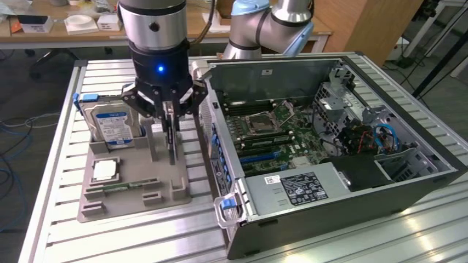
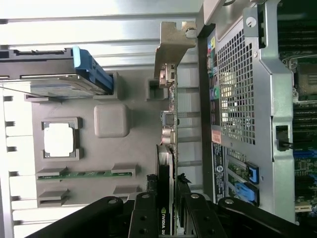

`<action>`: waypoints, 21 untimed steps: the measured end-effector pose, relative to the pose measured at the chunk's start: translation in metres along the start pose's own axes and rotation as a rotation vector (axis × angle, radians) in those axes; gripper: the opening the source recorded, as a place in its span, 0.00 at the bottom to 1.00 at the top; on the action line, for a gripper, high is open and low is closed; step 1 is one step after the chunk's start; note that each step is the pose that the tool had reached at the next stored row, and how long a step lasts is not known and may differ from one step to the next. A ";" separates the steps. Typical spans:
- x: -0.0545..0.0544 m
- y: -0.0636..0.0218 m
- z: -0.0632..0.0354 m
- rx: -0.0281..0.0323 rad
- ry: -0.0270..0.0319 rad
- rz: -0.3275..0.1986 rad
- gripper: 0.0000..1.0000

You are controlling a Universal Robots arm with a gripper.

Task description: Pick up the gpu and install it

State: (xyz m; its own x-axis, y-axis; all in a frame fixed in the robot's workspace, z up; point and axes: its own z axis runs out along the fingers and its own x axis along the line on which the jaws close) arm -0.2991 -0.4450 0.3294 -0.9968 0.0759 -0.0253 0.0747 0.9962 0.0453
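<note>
Exterior view, centre left: my gripper (image 1: pixel 170 119) pinches the top of the graphics card (image 1: pixel 172 145), which sits straight below it, upright at the grey tray (image 1: pixel 131 205), just beside the open computer case (image 1: pixel 329 219). Wrist view adds its long axis, running from the fingers (image 2: pixel 147 218) to the silver bracket (image 2: pixel 173 44).

A table (image 1: pixel 51 181) of ribbed silver metal slats spans the middle of the exterior view, with bright glare on it toward five o'clock. At eleven o'clock stands a wooden desk (image 1: pixel 58 36) carrying white boxes (image 1: pixel 80 23); at one o'clock, a wooden cabinet (image 1: pixel 365 22). Grey floor (image 1: pixel 29 93) lies at nine o'clock, with blue cables (image 1: pixel 11 129) on it.
</note>
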 end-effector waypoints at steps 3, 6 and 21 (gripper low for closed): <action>0.000 0.0004 -0.0089 0.0000 -0.0001 0.000 0.26; -0.001 0.0009 -0.0204 0.0001 -0.0001 0.000 0.26; -0.002 0.0037 -0.0808 0.0001 -0.0001 0.001 0.26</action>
State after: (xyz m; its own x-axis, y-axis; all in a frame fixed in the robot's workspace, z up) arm -0.2991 -0.4450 0.4104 -0.9967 0.0772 -0.0253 0.0760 0.9961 0.0452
